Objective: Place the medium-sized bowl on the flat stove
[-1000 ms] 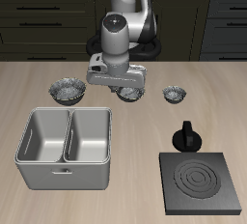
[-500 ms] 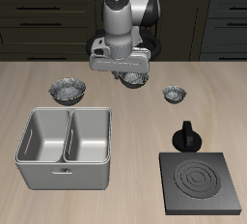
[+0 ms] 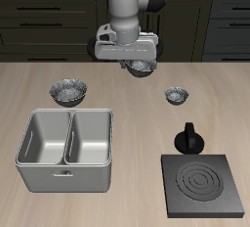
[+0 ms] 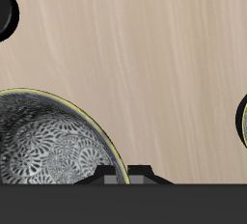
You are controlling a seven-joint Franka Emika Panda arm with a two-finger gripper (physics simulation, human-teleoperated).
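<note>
My gripper [image 3: 138, 63] is shut on the medium-sized bowl [image 3: 142, 70], a grey speckled bowl with a thin yellow rim, and holds it in the air above the back of the table. In the wrist view the bowl [image 4: 58, 146] hangs close under the gripper [image 4: 125, 178], pinched at its rim. The flat stove [image 3: 202, 184], a black square plate with pale rings, lies at the table's front edge, well away from the gripper. Its black knob [image 3: 187, 138] stands at the stove's back edge and also shows in the wrist view [image 4: 5, 11].
The larger speckled bowl [image 3: 68, 91] and the smallest one [image 3: 176, 95] rest on the table on either side below the gripper. A grey double-basin tray [image 3: 66, 172] sits near the front edge. Another bowl's rim [image 4: 244, 118] shows in the wrist view.
The gripper has risen from the table with the medium-sized bowl and moved slightly toward the side of the smallest bowl. The other bowls have not moved.
</note>
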